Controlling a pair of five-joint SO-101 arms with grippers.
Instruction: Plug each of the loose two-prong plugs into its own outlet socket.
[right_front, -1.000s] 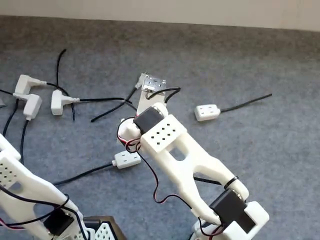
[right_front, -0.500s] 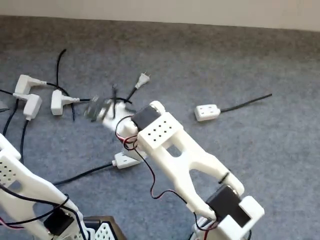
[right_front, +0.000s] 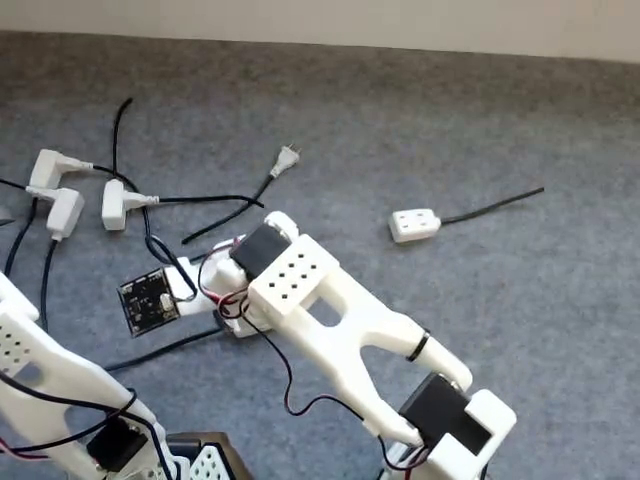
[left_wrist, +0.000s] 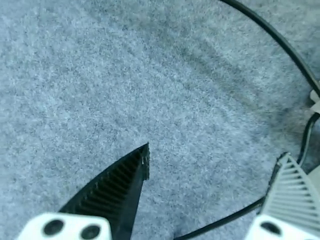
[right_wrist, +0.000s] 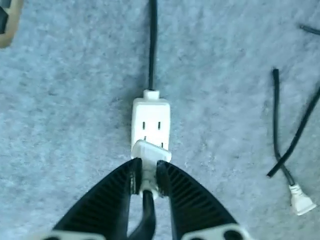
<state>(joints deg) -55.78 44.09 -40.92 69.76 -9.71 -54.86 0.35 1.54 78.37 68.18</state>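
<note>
Right tool (right_wrist: 146, 176): clamping on the white plug (right_wrist: 151, 150), which is in the air above the outlet socket (right_wrist: 151, 116) on the desk (right_wrist: 60, 100)
Left tool (left_wrist: 215, 151): hanging above the desk, fingers apart
Risk: the socket is lying unanchored, so a push may slide it away, or the prongs may be missing the slots and twisting the plug in the grip

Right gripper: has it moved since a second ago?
Yes. In the high view the right gripper, holding a white plug, swung left and nearer the arm bases, away from the loose plug, which stayed put.
</note>
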